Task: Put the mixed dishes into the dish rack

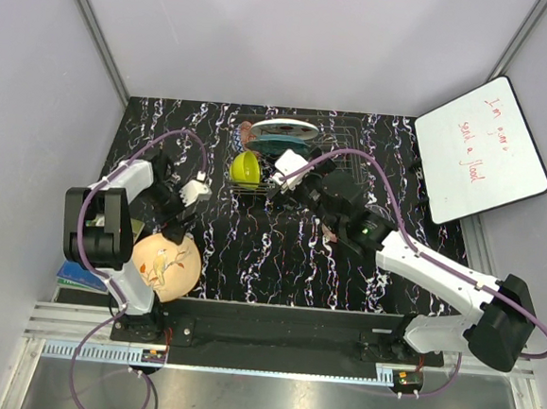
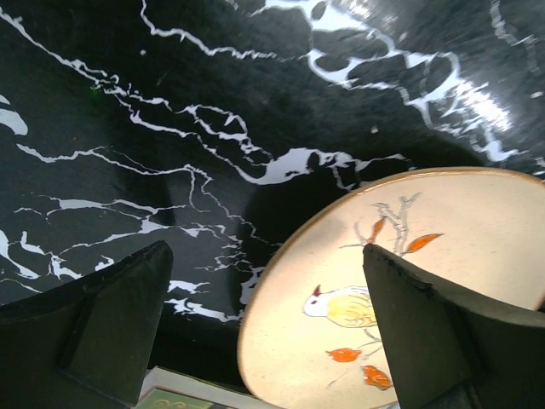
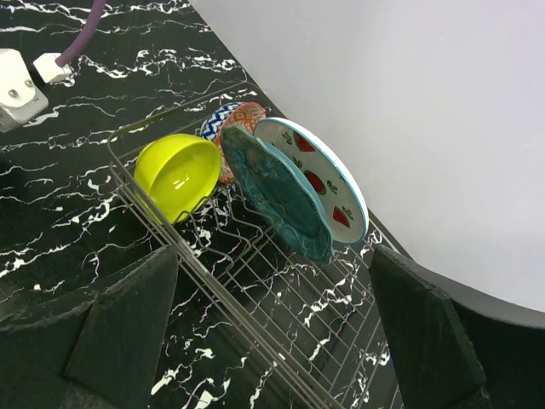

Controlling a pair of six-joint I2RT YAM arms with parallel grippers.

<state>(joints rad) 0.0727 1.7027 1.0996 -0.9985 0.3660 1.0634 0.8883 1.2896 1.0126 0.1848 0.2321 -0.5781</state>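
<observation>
The dish rack [image 1: 353, 156] stands at the back centre. In it stand the white plate with red slices [image 1: 284, 128], the teal plate [image 1: 274, 145], the lime-yellow bowl [image 1: 246, 168] and the red patterned bowl [image 1: 247, 133]. The right wrist view shows the rack [image 3: 255, 328], the bowl [image 3: 177, 173], the teal plate [image 3: 277, 192] and the white plate [image 3: 319, 170]. My right gripper [image 1: 281, 187] [image 3: 274, 256] is open and empty over the rack's front rim. The peach floral plate [image 1: 166, 265] [image 2: 426, 281] lies flat at the near left. My left gripper [image 1: 175, 225] [image 2: 266, 256] is open above its far edge. Mug and glass are out of view.
A blue-green book [image 1: 78, 274] [image 2: 196, 396] lies under the peach plate's near-left side. A white board with red writing [image 1: 481, 150] leans at the back right. Grey walls close in the black marbled table [image 1: 251, 250] on three sides.
</observation>
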